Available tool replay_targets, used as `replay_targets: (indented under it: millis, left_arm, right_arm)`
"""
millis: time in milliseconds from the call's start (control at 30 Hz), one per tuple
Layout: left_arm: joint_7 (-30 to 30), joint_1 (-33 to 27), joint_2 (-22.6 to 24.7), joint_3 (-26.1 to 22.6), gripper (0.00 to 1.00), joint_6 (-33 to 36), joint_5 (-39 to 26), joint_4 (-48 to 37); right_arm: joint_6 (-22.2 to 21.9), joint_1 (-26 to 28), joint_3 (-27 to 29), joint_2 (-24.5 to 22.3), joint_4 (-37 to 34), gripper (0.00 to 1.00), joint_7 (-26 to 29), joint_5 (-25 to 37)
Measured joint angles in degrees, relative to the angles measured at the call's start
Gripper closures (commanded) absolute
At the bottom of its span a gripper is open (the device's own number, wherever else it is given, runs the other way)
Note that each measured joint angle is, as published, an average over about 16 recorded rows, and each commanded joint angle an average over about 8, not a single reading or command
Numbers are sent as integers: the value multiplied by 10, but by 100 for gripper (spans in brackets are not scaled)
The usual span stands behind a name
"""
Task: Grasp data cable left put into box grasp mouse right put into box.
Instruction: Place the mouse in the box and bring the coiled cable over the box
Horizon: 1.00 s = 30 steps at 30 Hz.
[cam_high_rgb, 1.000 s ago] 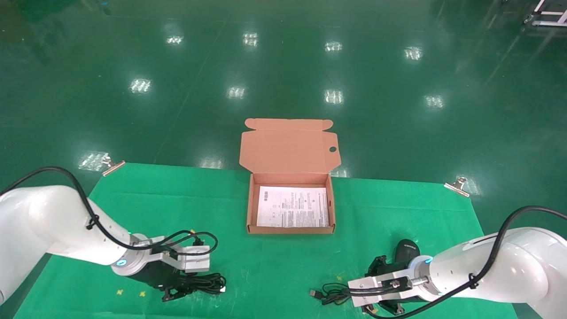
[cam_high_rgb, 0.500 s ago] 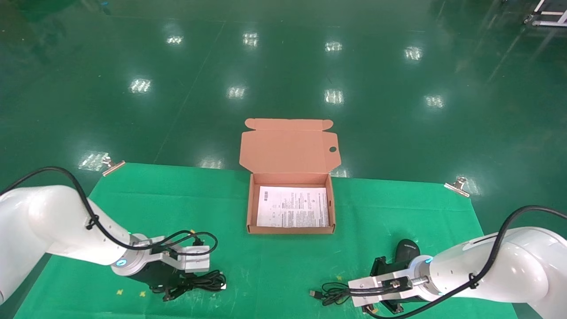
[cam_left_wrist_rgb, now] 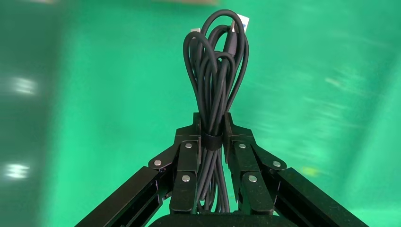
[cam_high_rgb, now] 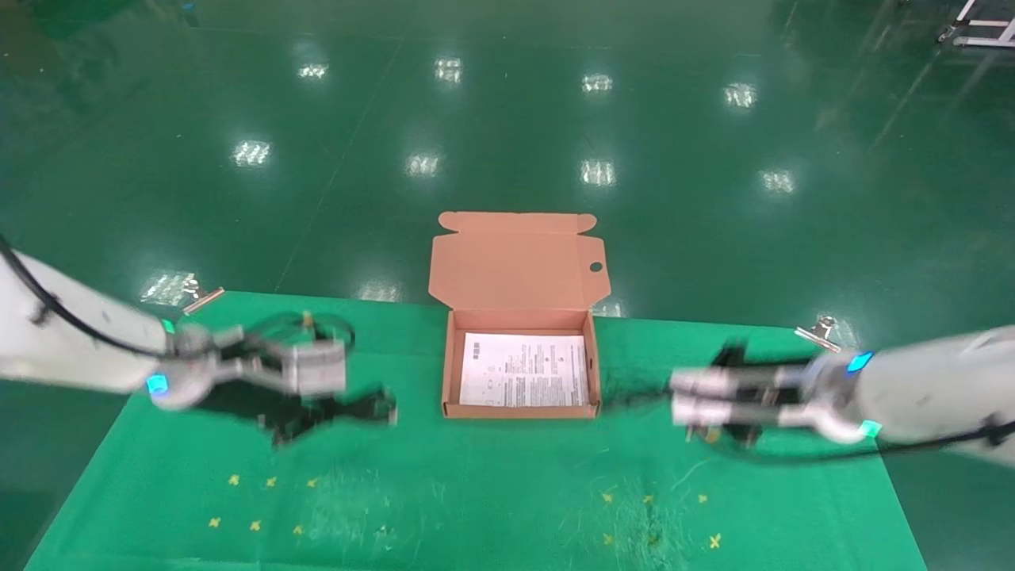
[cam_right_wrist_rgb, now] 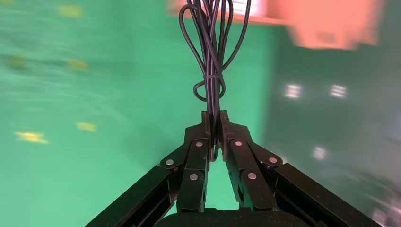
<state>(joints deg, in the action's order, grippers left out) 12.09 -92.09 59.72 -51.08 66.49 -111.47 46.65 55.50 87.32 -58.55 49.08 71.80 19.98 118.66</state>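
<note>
My left gripper (cam_high_rgb: 341, 412) is lifted off the green cloth, left of the box. In the left wrist view it (cam_left_wrist_rgb: 211, 123) is shut on the data cable (cam_left_wrist_rgb: 215, 61) at its binding strap. The cable's loops and silver plug stick out past the fingertips. My right gripper (cam_high_rgb: 646, 394) is lifted right of the box. In the right wrist view it (cam_right_wrist_rgb: 213, 118) is shut on the mouse's thin black cord bundle (cam_right_wrist_rgb: 213, 52). The mouse body does not show clearly in any view. The salmon-orange box (cam_high_rgb: 519, 410) stands open at the table's middle, lid flap up.
A white printed sheet (cam_high_rgb: 523, 369) lies in the box. Metal clips (cam_high_rgb: 202, 297) (cam_high_rgb: 821, 329) hold the cloth's far corners. Yellow marks (cam_high_rgb: 254, 523) (cam_high_rgb: 650, 500) dot the near cloth. Shiny green floor lies beyond the table.
Both arms have risen from the near table edge and moved toward the box, the left carrying the data cable, the right carrying the mouse's cord. The mouse's spot on the cloth is now bare.
</note>
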Motion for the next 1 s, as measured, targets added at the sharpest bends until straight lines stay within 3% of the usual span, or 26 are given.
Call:
replay_targets:
  millis: [167,367,733,1000]
  left_arm:
    - [9,-26,-13,12,100,-29,-15,61]
    - [14,-50,-5,21,100,-71,-39,102]
    - [33,-81,35,20,100,-135,-106,103]
    - [54,-94,52,19,100,-157,-140,95]
  right_arm:
    - [-23,36,27,-3,28,100,29,10]
    - [-66,77,49,34,11,100,27,11]
    - [-150,144,67,144,-113,100,-53,-26]
    - [-184,170,75,191,-182,100,-114,-67]
